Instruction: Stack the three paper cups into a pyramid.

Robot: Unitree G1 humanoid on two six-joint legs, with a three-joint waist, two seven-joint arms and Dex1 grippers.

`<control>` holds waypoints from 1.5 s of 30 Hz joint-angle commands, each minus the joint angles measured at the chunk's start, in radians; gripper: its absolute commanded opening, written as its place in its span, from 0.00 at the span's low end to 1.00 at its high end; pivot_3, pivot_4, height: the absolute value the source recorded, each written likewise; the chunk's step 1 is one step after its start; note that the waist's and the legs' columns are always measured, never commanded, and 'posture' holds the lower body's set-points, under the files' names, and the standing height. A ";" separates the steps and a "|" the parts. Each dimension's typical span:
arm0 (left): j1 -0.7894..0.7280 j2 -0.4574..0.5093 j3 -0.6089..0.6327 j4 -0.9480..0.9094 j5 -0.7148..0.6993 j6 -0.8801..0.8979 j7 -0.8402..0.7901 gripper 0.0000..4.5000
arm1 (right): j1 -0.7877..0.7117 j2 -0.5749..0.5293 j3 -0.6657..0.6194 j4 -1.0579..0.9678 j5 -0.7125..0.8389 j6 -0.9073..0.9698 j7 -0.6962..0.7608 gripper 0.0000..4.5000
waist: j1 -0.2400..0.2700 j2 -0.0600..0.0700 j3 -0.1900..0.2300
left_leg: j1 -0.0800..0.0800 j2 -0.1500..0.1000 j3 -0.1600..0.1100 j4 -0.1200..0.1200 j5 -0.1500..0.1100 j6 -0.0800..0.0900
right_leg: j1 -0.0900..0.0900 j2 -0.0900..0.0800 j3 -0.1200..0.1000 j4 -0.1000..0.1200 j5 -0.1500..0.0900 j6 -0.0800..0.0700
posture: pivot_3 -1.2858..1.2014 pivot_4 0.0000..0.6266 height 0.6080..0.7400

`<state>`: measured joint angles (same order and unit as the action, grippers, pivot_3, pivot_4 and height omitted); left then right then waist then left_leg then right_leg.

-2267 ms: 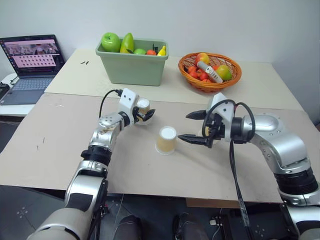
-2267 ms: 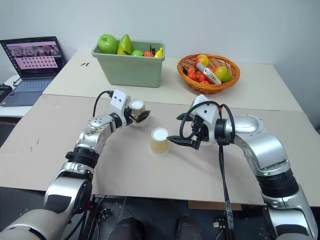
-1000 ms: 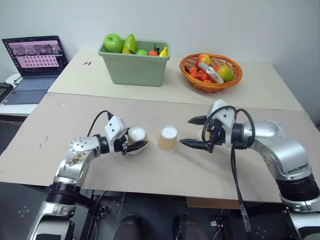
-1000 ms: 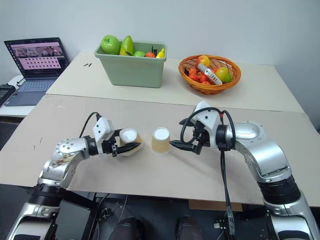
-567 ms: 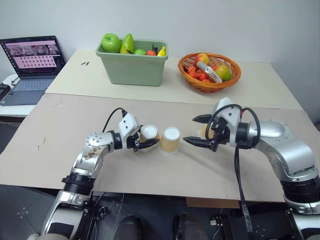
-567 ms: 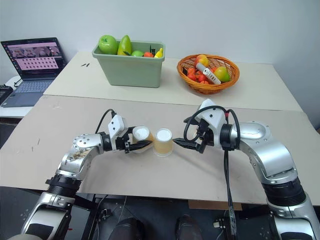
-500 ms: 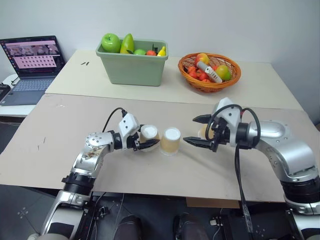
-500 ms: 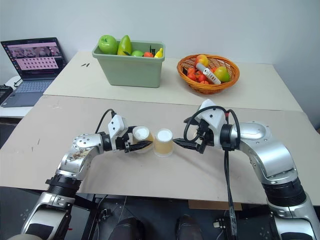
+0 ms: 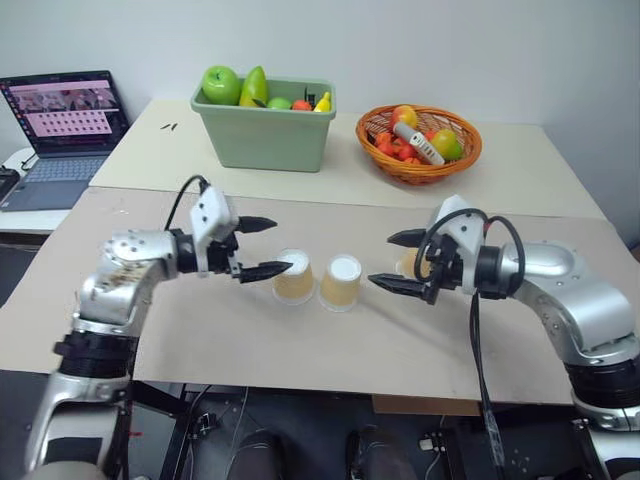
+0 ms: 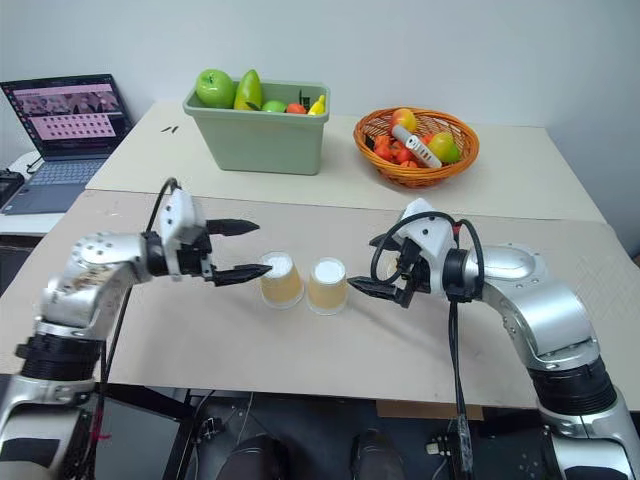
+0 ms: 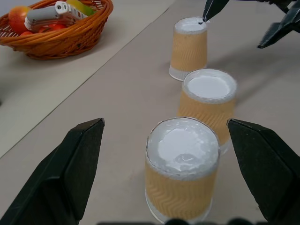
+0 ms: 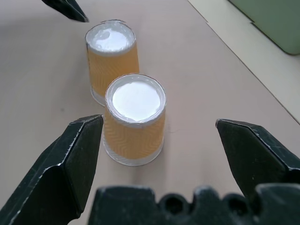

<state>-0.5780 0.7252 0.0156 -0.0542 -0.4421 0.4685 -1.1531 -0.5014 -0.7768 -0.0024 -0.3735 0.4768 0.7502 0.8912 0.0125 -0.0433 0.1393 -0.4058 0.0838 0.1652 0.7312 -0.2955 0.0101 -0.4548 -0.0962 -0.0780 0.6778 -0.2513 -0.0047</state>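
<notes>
Left eye view: left hand [image 9: 262,247] released cup [image 9: 293,276], rose.

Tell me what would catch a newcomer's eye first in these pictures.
Two upside-down paper cups stand side by side at the middle of the table, with a third cup further along the row near the right gripper. Both grippers flank them with fingers spread wide and empty, the left gripper hovering just beside the nearer cup. Behind, a green bin of fruit and an orange basket add bright colour.
</notes>
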 commanded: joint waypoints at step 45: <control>0.007 0.046 0.046 -0.189 -0.106 0.141 0.102 0.99 | -0.290 0.157 0.057 0.796 -0.315 -0.426 0.006 1.00 | -0.022 0.006 0.004 | 0.003 0.000 0.006 -0.001 0.000 0.000 | -0.001 0.002 0.007 0.001 0.000 0.001 | 0.52 0.24 0.75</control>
<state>-0.5684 0.7612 0.0416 -0.2133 -0.5386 0.6152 -1.0558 -0.7537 -0.6257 0.0691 0.4083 0.1703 0.3612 0.9082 -0.0095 -0.0374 0.1431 -0.4024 0.0837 0.1707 0.7303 -0.2955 0.0101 -0.4553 -0.0945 -0.0713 0.6791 -0.2513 -0.0041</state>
